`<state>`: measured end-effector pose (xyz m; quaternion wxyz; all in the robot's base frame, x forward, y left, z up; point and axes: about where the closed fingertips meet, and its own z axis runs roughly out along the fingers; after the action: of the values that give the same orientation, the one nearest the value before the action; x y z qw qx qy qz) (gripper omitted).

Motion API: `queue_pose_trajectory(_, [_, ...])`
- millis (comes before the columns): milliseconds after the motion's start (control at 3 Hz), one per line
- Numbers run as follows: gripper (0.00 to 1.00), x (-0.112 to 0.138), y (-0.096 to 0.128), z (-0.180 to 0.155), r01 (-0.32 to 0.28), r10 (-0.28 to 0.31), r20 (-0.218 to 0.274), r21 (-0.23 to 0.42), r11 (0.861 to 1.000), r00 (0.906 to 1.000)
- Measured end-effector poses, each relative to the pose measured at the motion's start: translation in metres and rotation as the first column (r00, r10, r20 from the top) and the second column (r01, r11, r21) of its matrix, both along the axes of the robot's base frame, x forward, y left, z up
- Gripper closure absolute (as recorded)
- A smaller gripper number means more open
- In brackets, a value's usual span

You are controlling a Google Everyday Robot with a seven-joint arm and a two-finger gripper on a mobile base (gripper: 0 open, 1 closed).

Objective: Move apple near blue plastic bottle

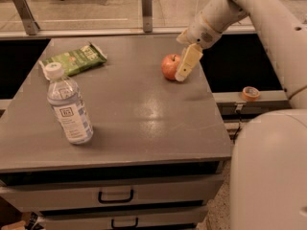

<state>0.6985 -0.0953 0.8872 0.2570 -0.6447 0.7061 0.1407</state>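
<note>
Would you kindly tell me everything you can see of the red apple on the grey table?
The round red-orange apple sits upright near the far right edge of the grey table top, stem dip up. Its skin looks smooth and slightly glossy. The cream end effector is close against its right side as seen, covering that edge. The clear bluish plastic bottle stands far off, front left.
</note>
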Motion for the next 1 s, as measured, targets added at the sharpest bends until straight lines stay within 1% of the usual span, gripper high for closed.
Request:
queue_pose_trajectory(333, [0.00, 0.013, 0.000, -0.020, 0.036, -0.032, -0.064, 0.069, 0.997, 0.9975])
queue_pose_trajectory(667, [0.18, 0.019, 0.001, -0.029, 0.062, -0.050, -0.102, 0.113, 0.992, 0.9935])
queue_pose_trajectory(1000, [0.42, 0.020, -0.001, -0.035, 0.071, -0.052, -0.132, 0.148, 0.986, 0.9899])
